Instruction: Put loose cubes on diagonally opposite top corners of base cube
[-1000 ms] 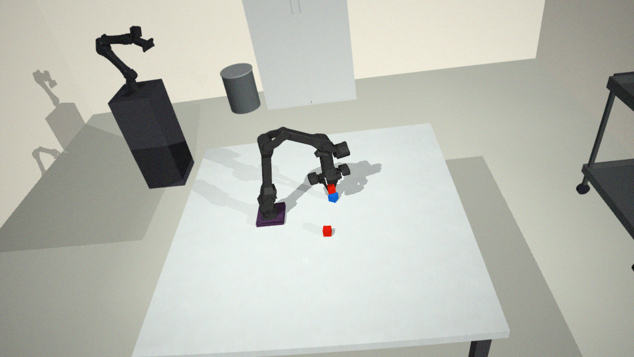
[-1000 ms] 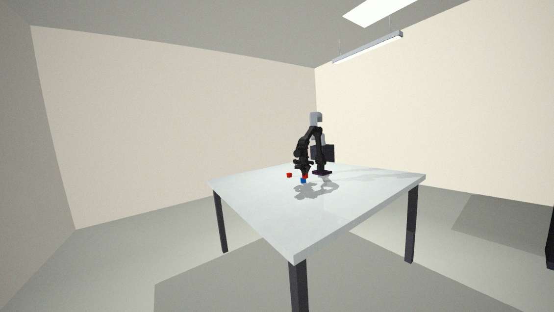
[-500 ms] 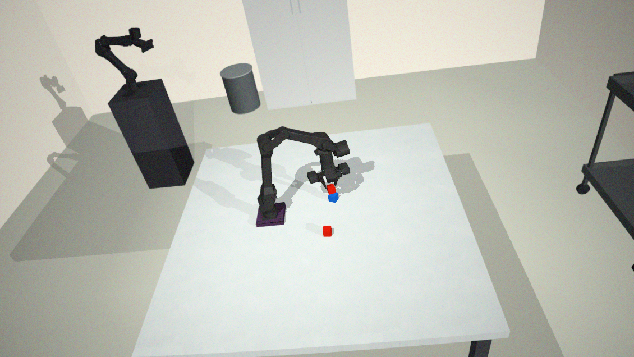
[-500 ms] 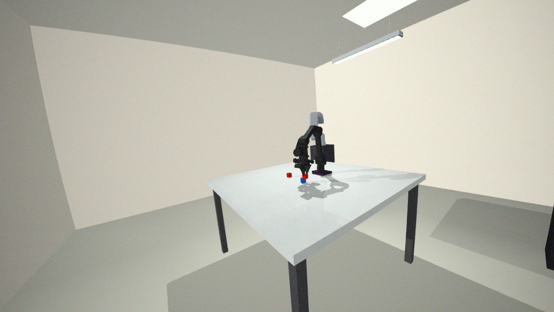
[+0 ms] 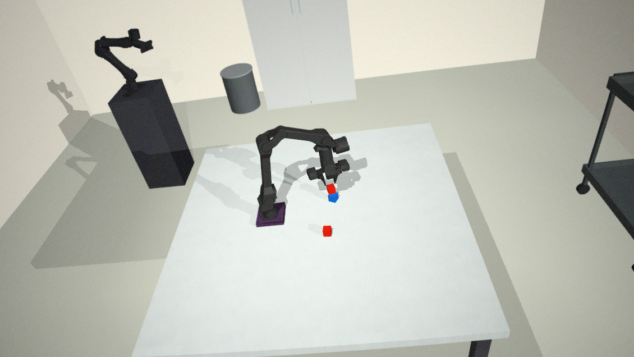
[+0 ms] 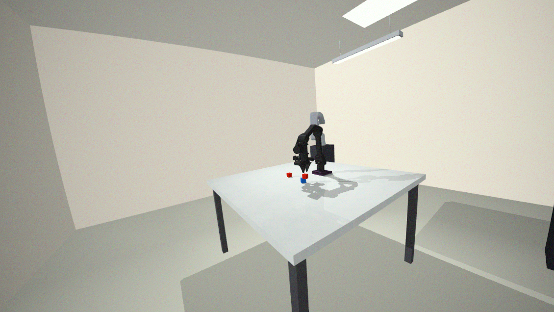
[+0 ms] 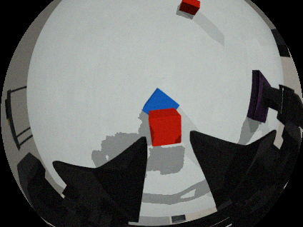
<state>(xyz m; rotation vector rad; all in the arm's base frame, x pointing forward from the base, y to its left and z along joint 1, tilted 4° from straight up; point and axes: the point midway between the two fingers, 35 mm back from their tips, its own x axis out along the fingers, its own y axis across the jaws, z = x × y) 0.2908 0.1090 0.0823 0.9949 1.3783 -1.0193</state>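
The blue base cube (image 5: 332,197) (image 6: 303,180) (image 7: 159,101) stands on the table. One red cube (image 5: 331,188) (image 6: 305,176) (image 7: 165,130) rests on top of it, looks about level, and is offset toward one corner. It covers part of the blue top in the wrist view. The other red cube (image 5: 327,230) (image 6: 289,175) (image 7: 190,6) lies apart on the table. My gripper (image 5: 330,181) (image 6: 305,171) (image 7: 169,138) is open and empty, just above the upper red cube. Light shows between the cube and both fingertips in the wrist view.
The white table (image 5: 310,292) (image 6: 267,209) carries the arm's purple base plate (image 5: 278,217) (image 6: 322,173) (image 7: 258,96). A second arm on a dark pedestal (image 5: 148,133), a grey bin (image 5: 240,90) and a cart (image 5: 621,195) stand off the table.
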